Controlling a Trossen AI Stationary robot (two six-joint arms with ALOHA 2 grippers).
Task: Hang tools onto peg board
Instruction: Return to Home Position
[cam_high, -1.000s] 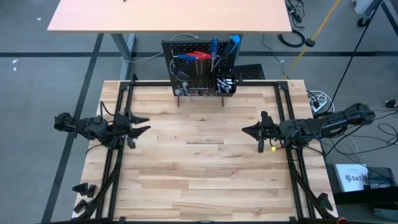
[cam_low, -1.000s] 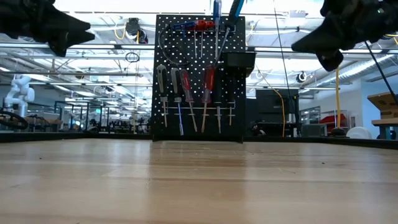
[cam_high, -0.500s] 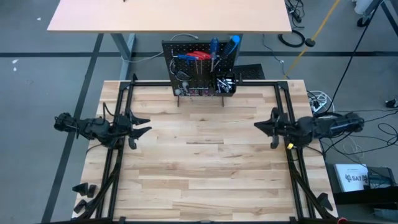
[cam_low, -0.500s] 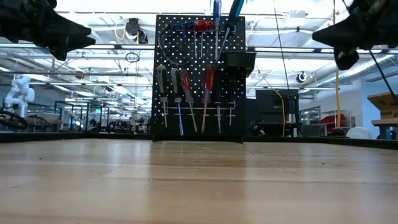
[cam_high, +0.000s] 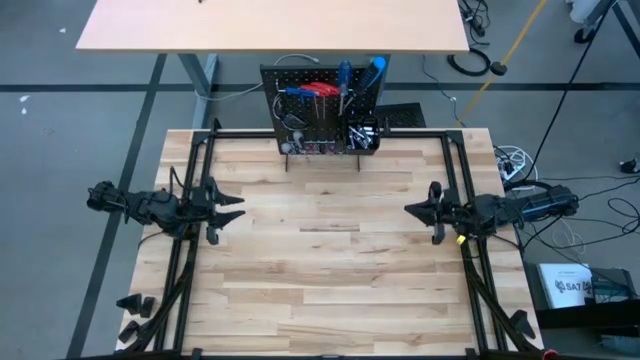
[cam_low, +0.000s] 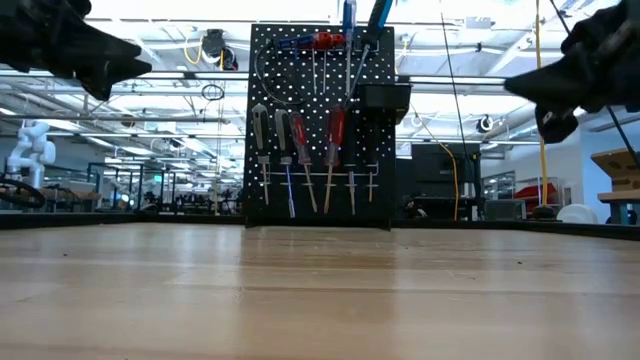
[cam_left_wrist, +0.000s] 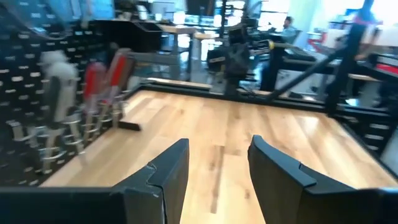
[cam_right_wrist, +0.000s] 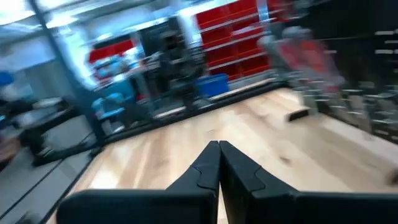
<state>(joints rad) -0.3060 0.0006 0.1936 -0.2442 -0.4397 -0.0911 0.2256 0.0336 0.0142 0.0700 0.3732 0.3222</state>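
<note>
- The tabletop (cam_high: 320, 280) shows no loose tool between the two end effectors. We judge the hanging is finished and the step in hand is only to park both arms.
- The peg board (cam_low: 320, 120) stands upright at the far edge, roughly midway between the end effectors, off to one side of each and well apart from both. We should direct every retreat away from it so that no link brushes it.
- The left end effector (cam_high: 228, 207) hovers over its own side of the tabletop, pointing toward the other arm. Its fingers are spread well apart with nothing between them.
- The right end effector (cam_high: 418, 211) faces it from the opposite side, with its fingers pressed together and nothing held. We would fold this arm back slowly and level until its pose mirrors the left arm's.
- The tools hang on the board, far from either end effector. Red-handled screwdrivers (cam_low: 335, 130) sit on the hooks, and a blue-handled screwdriver (cam_low: 380, 14) pokes above the top edge, over the black bin (cam_low: 385, 97). Gentle, unhurried motion should spare them any shake.
</note>
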